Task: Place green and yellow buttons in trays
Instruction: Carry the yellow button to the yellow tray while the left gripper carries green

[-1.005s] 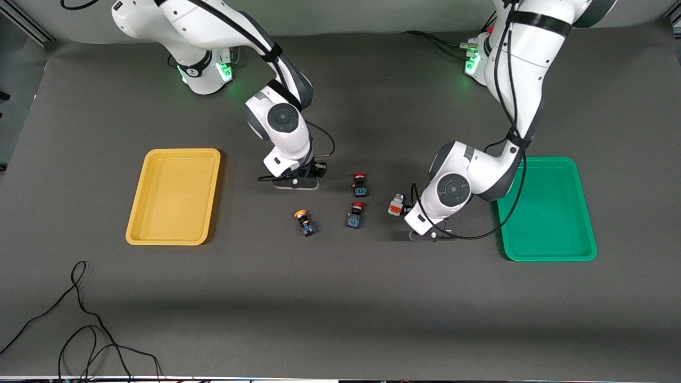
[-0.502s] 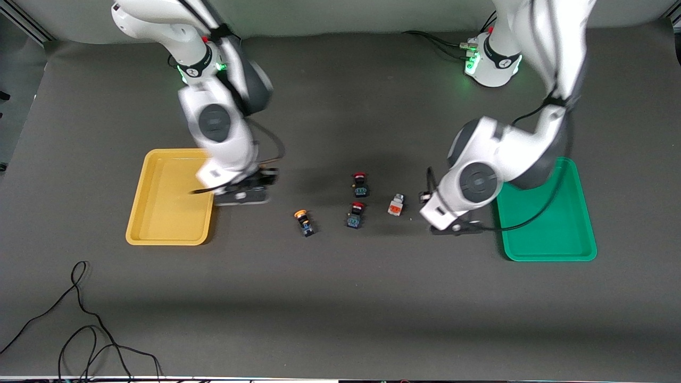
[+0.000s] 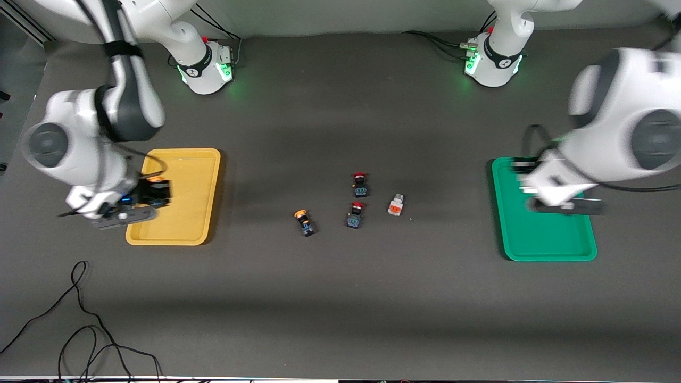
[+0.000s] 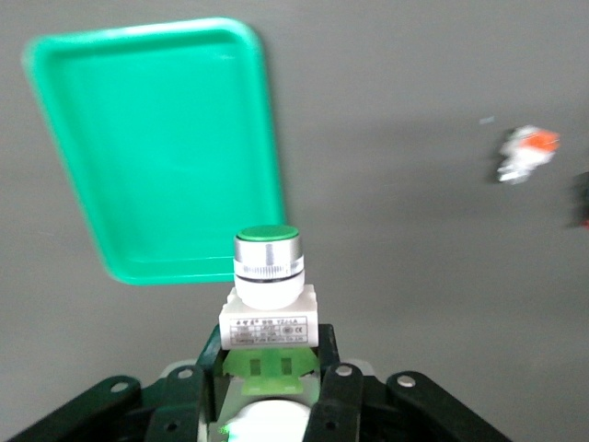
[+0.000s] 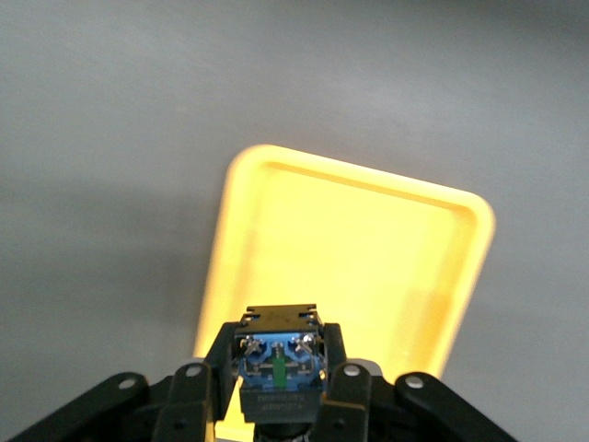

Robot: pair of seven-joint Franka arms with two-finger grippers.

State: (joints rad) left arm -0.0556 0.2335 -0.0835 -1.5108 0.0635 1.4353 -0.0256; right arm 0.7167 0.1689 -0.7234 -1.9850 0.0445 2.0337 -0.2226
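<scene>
My right gripper point(image 3: 153, 192) is shut on a yellow-capped button point(image 3: 155, 182) with a black body point(image 5: 281, 364), over the yellow tray point(image 3: 186, 213) at its edge toward the right arm's end. That tray shows in the right wrist view point(image 5: 368, 249). My left gripper point(image 3: 524, 173) is shut on a white-bodied button with a round green cap point(image 4: 268, 267), over the green tray point(image 3: 548, 239) near its rim toward the table's middle. The green tray also shows in the left wrist view point(image 4: 156, 147). A second yellow-capped button point(image 3: 304, 221) lies on the mat mid-table.
Two black buttons with red caps point(image 3: 360, 184) point(image 3: 355, 215) lie mid-table, beside a small white part with an orange face point(image 3: 395, 205), which also shows in the left wrist view point(image 4: 525, 155). Loose black cable point(image 3: 80, 324) lies near the front edge at the right arm's end.
Both arms have swung out from the table's middle, each carrying its button: the right one to the yellow tray, the left one to the green tray.
</scene>
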